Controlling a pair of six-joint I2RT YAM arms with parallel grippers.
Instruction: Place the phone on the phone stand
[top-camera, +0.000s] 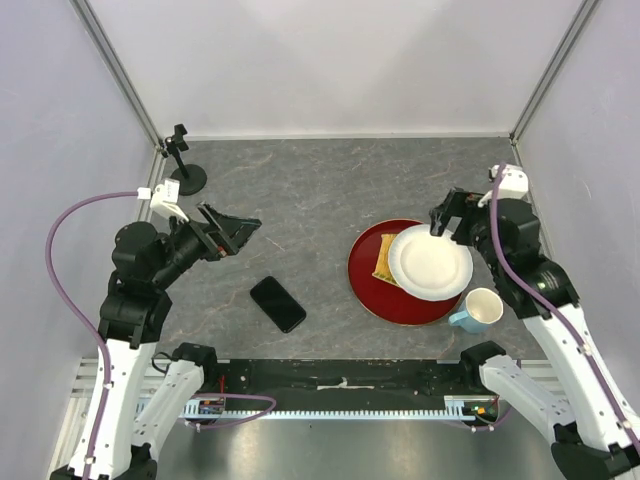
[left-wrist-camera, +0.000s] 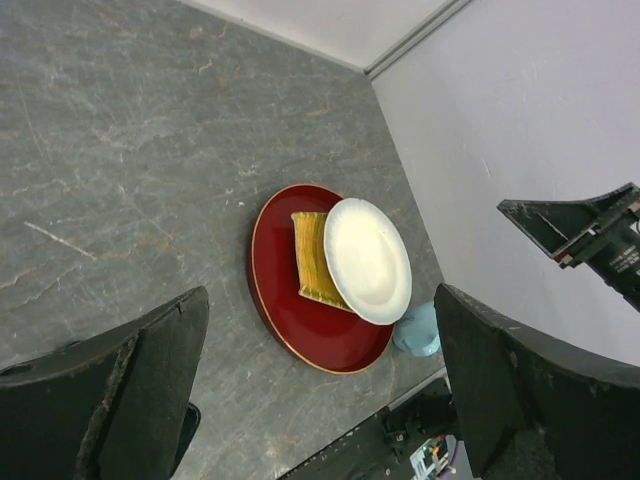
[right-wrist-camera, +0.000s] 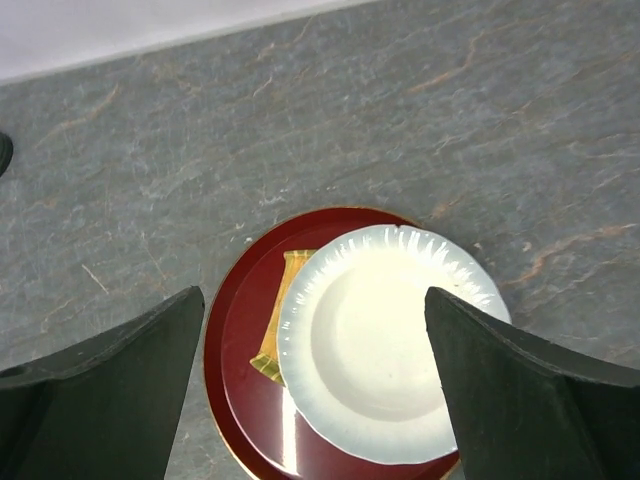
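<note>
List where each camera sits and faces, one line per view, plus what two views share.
Top: above and behind the bases, looking down at the table; both arms, left tool, right tool, phone and stand show.
Left wrist: on the left arm, facing the red plate, white plate and cup; own fingers show.
Right wrist: on the right arm, looking down at the plates; own fingers show.
Shared: both wrist views hold the white plate.
</note>
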